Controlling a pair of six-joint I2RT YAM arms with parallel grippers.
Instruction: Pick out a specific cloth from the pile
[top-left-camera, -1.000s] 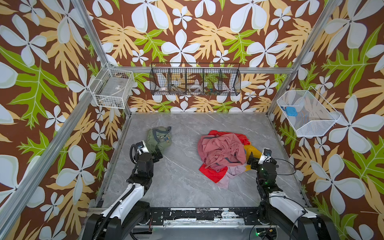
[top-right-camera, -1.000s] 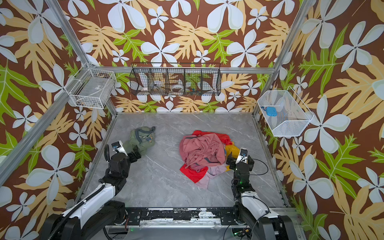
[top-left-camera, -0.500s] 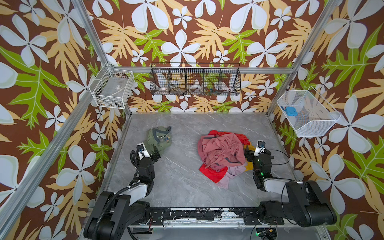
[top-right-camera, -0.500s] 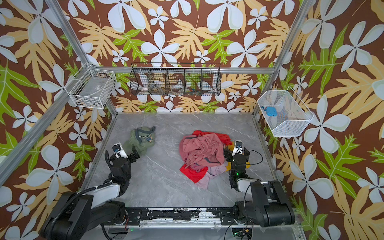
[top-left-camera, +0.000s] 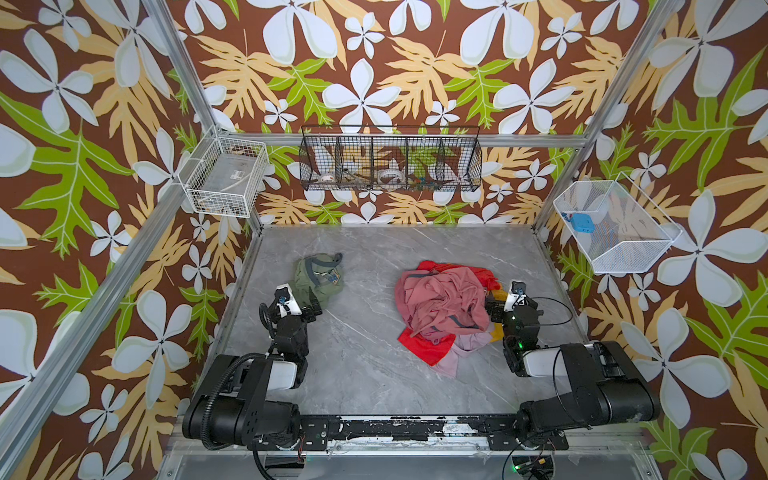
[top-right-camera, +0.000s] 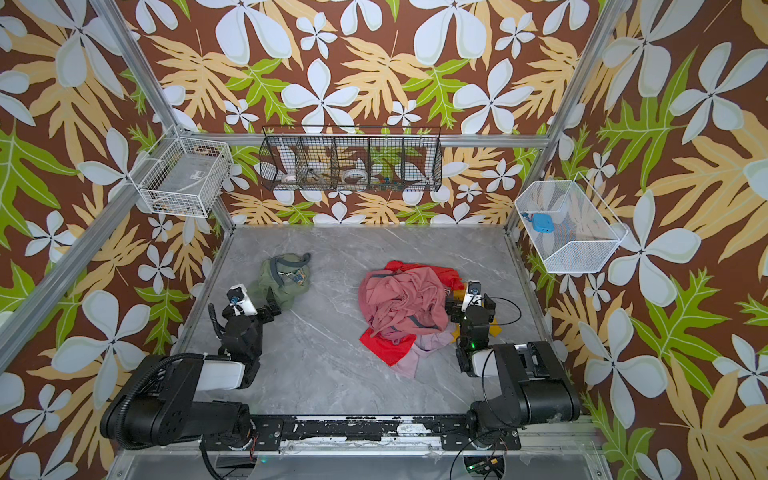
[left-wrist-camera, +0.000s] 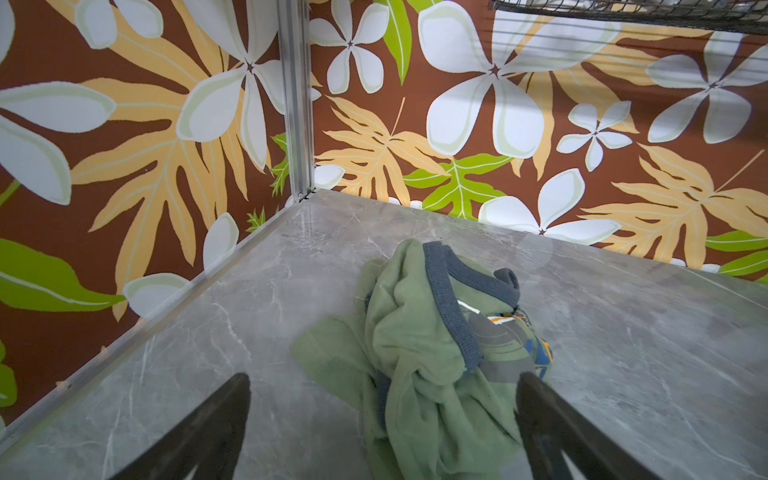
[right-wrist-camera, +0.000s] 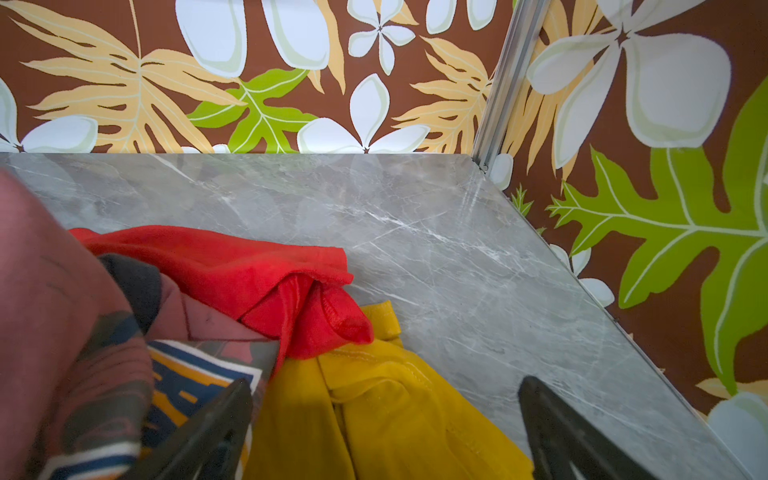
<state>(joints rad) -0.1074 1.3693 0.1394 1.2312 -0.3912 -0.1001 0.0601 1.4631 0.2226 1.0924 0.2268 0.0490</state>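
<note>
A crumpled sage-green shirt with a grey-blue neck trim lies by itself on the left of the grey marble desk, well apart from the pile of garments on the right side, as both top views show. The left gripper sits low at the shirt's near edge with its jaws spread wide; in the left wrist view the shirt's near folds lie between the two dark fingers, its small colourful print close to one of them, and nothing is pinched. The pile is topped by a large dusty-pink garment, with a red cloth and a pale lilac piece spilling out at its near side. The right gripper rests at the pile's right edge, jaws likewise spread; the right wrist view shows a yellow garment between its fingers and a folded red cloth just beyond. A white wire basket, a black wire basket and a white mesh basket hang on the leaf-patterned walls.
</note>
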